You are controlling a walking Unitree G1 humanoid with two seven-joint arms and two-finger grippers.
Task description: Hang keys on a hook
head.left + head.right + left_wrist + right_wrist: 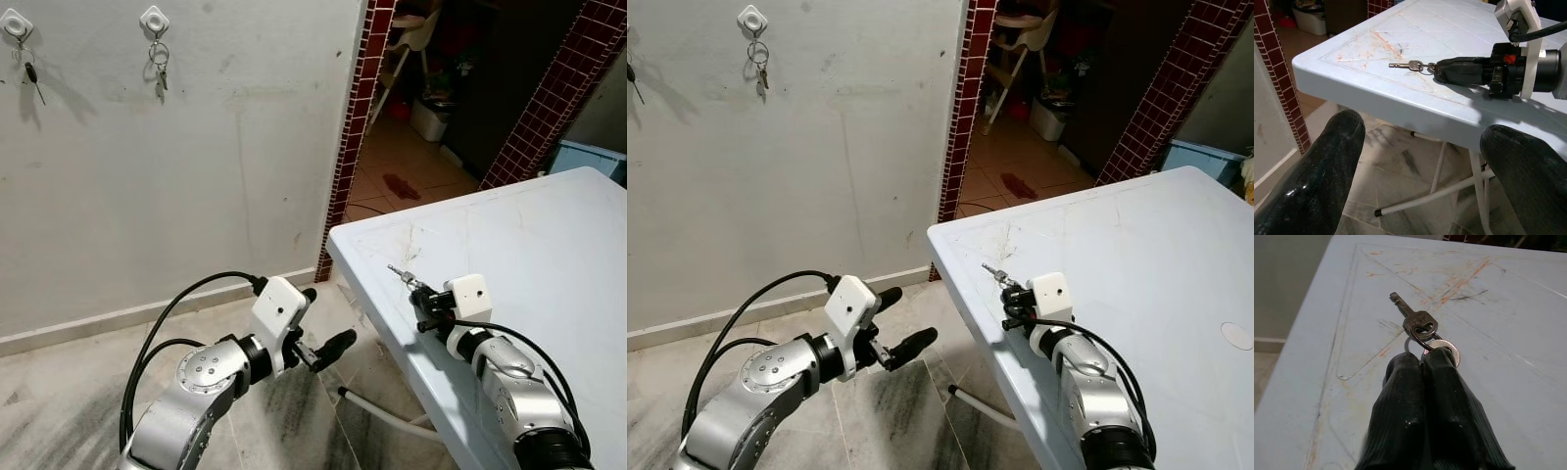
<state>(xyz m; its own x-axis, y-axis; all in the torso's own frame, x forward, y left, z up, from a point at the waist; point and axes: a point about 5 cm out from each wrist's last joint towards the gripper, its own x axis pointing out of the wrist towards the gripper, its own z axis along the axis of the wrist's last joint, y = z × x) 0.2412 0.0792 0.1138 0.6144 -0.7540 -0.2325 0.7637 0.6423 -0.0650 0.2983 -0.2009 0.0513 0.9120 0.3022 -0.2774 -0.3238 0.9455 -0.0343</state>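
The right hand [1425, 362], two long black fingers pressed together, is clamped on the steel ring of a small silver-grey key [1418, 323]. The key blade points forward from the fingertips and lies low over, or on, the pale blue plastic surface [549, 245]; contact cannot be confirmed. In the left eye view this hand sits lower right of the frame, near the corner of the surface, with the key [402, 275] projecting toward the upper left.

The left hand [323, 348] holds nothing. Its fingers stand well apart, at lower centre of the frame over the marbled tile floor [59, 392], just beside the edge of the surface and facing the right hand.

On the grey plaster wall [196, 176], upper left of the frame, are two white square hooks. The nearer hook [155, 18] already carries a bunch of keys [159, 69]; the farther hook [16, 23], at the frame edge, carries a single dark hanging item, too small to identify.

Step in hand, by judgement: the grasp is made and the lift is about to begin. The next move calls for raising the key clear of the surface, turning and advancing to the wall, which is well apart from the hand, then presenting the ring opening squarely over a hook tip before release.
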